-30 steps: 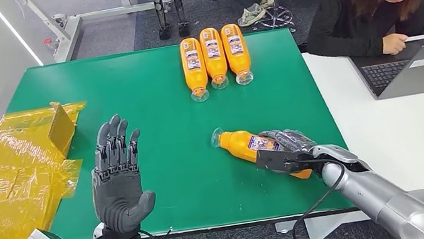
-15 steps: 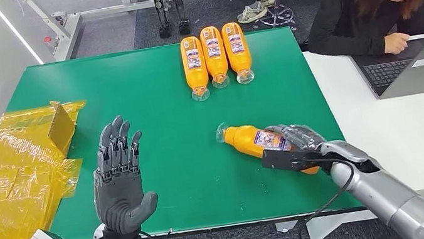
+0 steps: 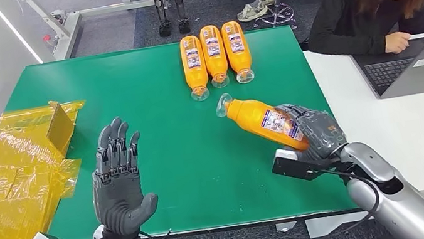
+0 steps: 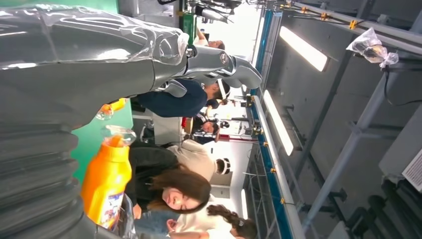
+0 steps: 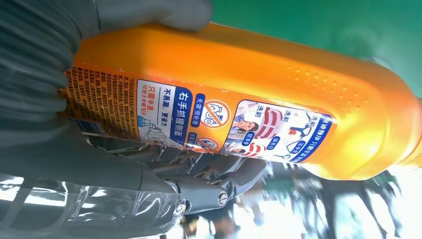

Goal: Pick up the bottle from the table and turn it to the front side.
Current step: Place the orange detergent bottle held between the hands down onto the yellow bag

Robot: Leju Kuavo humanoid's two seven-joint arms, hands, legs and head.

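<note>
We see right hand (image 3: 316, 135) wrapped round lower body of orange bottle (image 3: 264, 122), lifted over green table (image 3: 129, 94), cap end tilted toward three laid bottles (image 3: 214, 55). Left hand (image 3: 118, 178) spread, holding nothing. We judge bottle rigid, smooth, likely slippery at label; mid-body grip safest.

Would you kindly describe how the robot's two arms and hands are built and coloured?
Both arms are silver metal tubes. The right arm has a black cable looping beside it and a black box-shaped module at the wrist. The left hand is dark grey, with a lighter grey palm and thumb and darker segmented fingers; a black bracket with a silver-faced box sits at its wrist. The right hand is grey, under clear glossy plastic film.
</note>
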